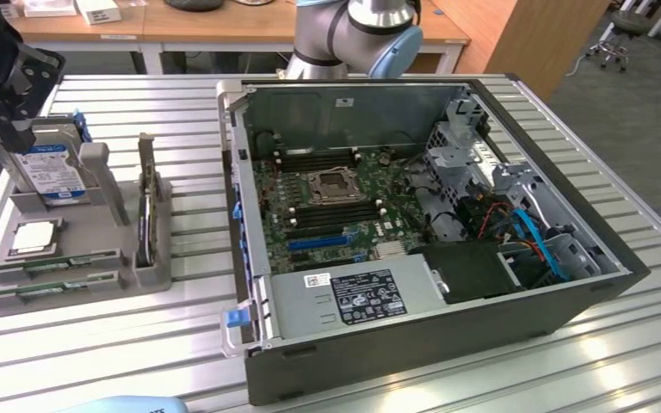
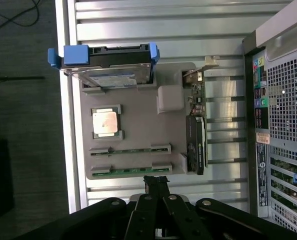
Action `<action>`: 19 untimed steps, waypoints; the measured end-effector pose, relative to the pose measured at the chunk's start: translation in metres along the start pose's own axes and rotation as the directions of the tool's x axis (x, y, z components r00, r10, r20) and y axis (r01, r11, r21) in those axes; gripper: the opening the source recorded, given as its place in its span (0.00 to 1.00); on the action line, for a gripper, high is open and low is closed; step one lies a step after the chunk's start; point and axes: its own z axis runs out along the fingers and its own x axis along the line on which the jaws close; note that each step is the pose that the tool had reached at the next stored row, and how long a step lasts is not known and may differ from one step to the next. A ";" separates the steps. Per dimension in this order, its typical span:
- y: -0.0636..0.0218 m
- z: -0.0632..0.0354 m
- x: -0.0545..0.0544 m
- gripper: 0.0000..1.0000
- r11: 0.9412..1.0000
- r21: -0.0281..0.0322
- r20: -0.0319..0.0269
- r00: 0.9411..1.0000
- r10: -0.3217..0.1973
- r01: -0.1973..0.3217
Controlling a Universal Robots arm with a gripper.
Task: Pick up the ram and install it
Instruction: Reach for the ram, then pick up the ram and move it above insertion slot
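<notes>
Pincer (image 2: 156,181) is clenched tight, tips pressed together with nothing between them, hanging above the edge of the gray tray (image 2: 138,112) that sits on the slatted desk (image 2: 188,30). So the ram (image 2: 130,170) isn't picked up. It's sitting in its slot in the tray, well away from the tips, and they don't touch it. A second stick (image 2: 130,150) lies parallel in the next slot, between the first one and the square silver chip (image 2: 106,122).

In the exterior view the dark pincer hangs at the upper left, in front of the hard drive (image 1: 52,172). The ram is down at roughly 6 o'clock from it, at the opposite end of the tray. From the open computer case (image 1: 423,215) the tray is over at 9 o'clock.

Looks-wise, it's a long, thin green strip standing on its edge, with gray clips hugging both ends, so you mostly see the narrow green top edge. The exterior view shows a bit of its flat side with pale patches, too small to read.
</notes>
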 end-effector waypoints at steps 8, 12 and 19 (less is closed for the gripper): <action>-0.0002 0.0030 0.000 0.10 1.000 0.000 0.000 1.000 0.000 0.000; -0.0004 0.0065 0.000 0.10 1.000 0.000 0.000 1.000 0.000 0.000; -0.0006 0.0097 0.000 0.10 1.000 0.000 0.000 1.000 0.000 0.000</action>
